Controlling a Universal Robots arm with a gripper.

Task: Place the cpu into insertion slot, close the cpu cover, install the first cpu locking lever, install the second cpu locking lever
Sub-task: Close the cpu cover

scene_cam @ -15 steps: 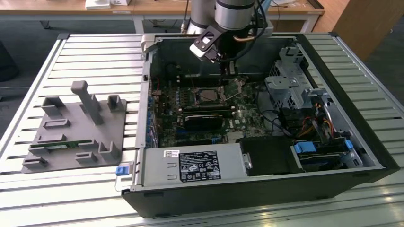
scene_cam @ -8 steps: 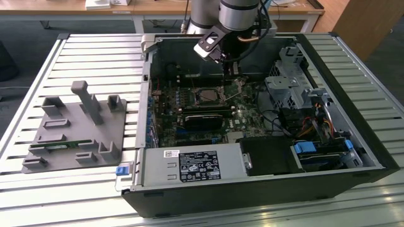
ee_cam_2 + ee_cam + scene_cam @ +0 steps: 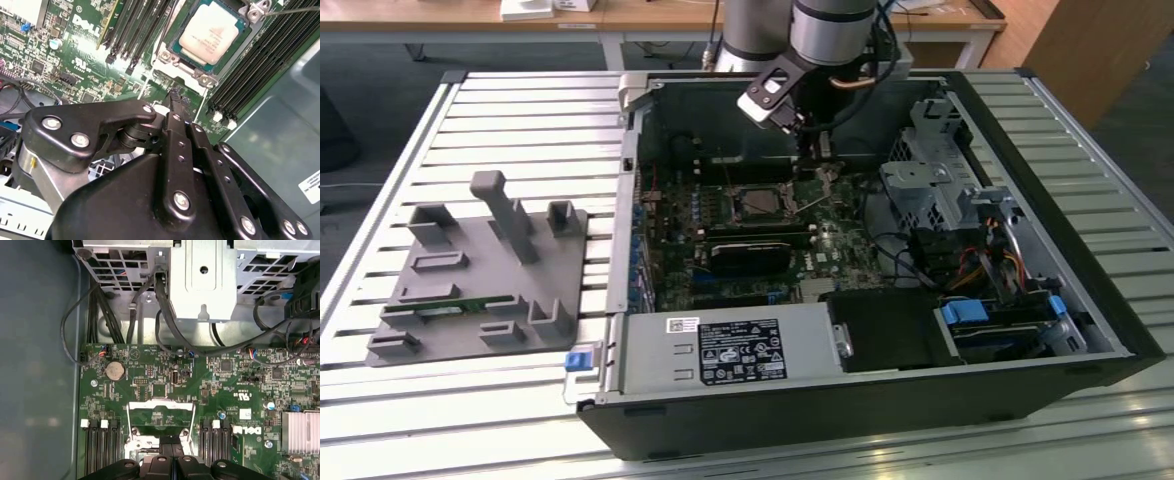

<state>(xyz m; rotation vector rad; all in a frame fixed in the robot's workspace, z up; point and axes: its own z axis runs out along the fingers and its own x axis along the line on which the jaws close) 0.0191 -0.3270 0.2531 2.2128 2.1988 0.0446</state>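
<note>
Where the slatted table (image 3: 520,110) bears the open case (image 3: 854,410), the end effector (image 3: 176,96) seems closed.

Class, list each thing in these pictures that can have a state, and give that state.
cpu, seated in the slot.
slot, filled by the cpu.
cover, raised open, not over the cpu.
gripper, shut, tips close by the cover.
case, side open, board exposed.

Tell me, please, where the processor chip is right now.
In the second wrist view the processor chip sits in its socket on the green board, between memory slots, just beyond the end effector.
</note>
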